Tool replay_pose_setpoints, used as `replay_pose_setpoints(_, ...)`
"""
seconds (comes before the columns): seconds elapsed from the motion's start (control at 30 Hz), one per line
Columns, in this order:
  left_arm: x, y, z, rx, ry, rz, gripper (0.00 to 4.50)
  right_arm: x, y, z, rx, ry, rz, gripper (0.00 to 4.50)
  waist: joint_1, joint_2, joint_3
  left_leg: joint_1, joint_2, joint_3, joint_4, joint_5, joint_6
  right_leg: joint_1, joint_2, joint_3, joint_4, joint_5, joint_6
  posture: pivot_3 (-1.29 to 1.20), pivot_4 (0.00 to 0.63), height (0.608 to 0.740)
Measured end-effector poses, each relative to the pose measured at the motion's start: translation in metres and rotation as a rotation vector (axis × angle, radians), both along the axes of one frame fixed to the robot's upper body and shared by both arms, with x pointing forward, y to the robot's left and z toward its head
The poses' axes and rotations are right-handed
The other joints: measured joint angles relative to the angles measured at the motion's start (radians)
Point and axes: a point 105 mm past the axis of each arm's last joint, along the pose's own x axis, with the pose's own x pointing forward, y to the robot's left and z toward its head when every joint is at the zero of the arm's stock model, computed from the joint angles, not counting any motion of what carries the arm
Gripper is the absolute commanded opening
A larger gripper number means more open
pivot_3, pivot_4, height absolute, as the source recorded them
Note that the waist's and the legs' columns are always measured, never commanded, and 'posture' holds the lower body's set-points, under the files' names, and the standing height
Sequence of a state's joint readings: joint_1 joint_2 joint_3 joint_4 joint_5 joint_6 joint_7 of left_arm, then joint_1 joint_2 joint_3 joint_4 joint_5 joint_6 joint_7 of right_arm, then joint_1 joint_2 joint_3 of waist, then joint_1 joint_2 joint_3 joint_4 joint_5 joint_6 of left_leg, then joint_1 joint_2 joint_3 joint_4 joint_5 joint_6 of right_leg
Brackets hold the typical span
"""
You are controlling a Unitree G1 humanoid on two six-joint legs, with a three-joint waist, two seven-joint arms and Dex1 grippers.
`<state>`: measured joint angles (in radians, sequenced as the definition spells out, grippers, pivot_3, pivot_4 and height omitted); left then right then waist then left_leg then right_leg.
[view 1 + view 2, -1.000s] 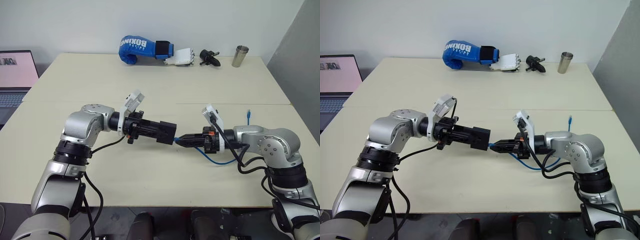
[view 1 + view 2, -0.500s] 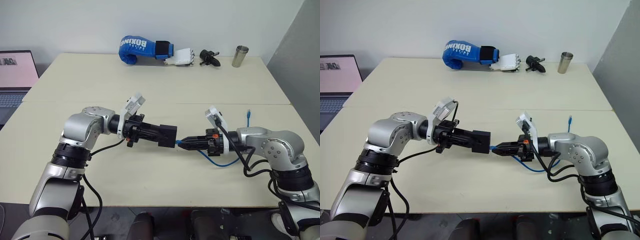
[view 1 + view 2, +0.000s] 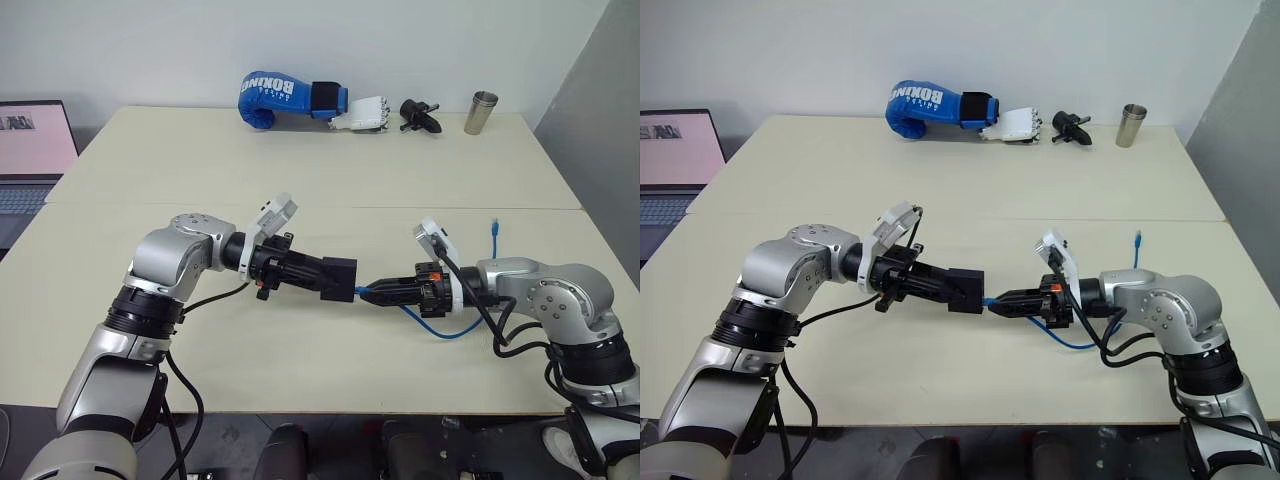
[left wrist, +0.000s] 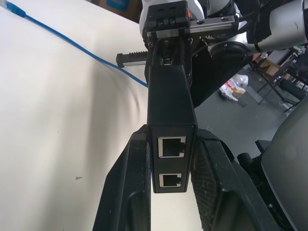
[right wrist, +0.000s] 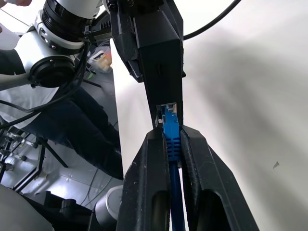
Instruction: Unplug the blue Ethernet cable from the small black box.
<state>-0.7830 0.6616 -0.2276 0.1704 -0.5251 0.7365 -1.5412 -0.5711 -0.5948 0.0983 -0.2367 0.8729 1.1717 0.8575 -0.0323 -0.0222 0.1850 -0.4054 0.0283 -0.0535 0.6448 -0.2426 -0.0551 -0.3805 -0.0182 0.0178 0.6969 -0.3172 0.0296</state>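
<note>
My left gripper (image 3: 318, 273) is shut on the small black box (image 3: 342, 281) and holds it level above the table (image 3: 300, 370), pointing right. The left wrist view shows the box (image 4: 171, 110) clamped between the fingers (image 4: 132, 183), with two empty ports facing the camera. My right gripper (image 3: 368, 293) points left and is shut on the plug of the blue Ethernet cable (image 5: 171, 137); the plug's tip sits at the mouth of the box's port (image 5: 166, 109). The cable (image 3: 440, 328) loops under my right wrist, and its free end (image 3: 493, 228) lies on the table.
Along the far edge lie a blue boxing glove (image 3: 285, 95), a white robotic hand (image 3: 365, 112), a black spiky gadget (image 3: 418, 115) and a metal cup (image 3: 481, 112). A laptop (image 3: 30, 150) stands off the table's left side.
Both hands, with the box and the plug, have drifted slightly to the right and down. Both grips are unchanged.
</note>
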Motion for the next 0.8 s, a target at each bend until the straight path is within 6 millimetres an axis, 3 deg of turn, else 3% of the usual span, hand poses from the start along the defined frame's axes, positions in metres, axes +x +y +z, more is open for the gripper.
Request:
replay_pose_setpoints(0.07, 0.000, 0.000, 0.000, 0.000, -0.001, -0.003, 0.79, -0.001, 0.000, 0.001, -0.004, -0.001, 0.000, 0.05, 0.000, 0.000, 0.000, 0.000, 0.000, 0.000, 0.000, 0.000, 0.000, 0.000, 0.000, 0.000, 0.000, 0.000, 0.000, 0.00, 0.150, 0.740)
replay_pose_setpoints(0.13, -0.001, -0.001, 0.000, -0.001, 0.000, -0.004, 0.79, -0.002, 0.001, 0.002, -0.010, -0.006, 0.004, 0.75, -0.001, 0.000, 0.000, 0.000, 0.000, 0.000, 0.000, 0.000, 0.000, 0.000, 0.000, 0.000, 0.000, 0.000, 0.000, 0.00, 0.150, 0.740)
replay_pose_setpoints(0.3, 0.002, 0.007, 0.006, 0.000, -0.016, 0.024, 0.79, 0.002, -0.009, -0.007, -0.090, 0.013, -0.060, 1.94, 0.000, 0.000, 0.000, 0.000, 0.000, 0.000, 0.000, 0.000, 0.000, 0.000, 0.000, 0.000, 0.000, 0.000, 0.000, 0.00, 0.150, 0.740)
replay_pose_setpoints(0.8, -0.002, 0.004, 0.007, -0.011, -0.013, -0.021, 0.79, -0.002, 0.011, 0.012, -0.089, -0.042, -0.003, 1.99, 0.000, 0.000, 0.000, 0.000, 0.000, 0.000, 0.000, 0.000, 0.000, 0.000, 0.000, 0.000, 0.000, 0.000, 0.000, 0.00, 0.150, 0.740)
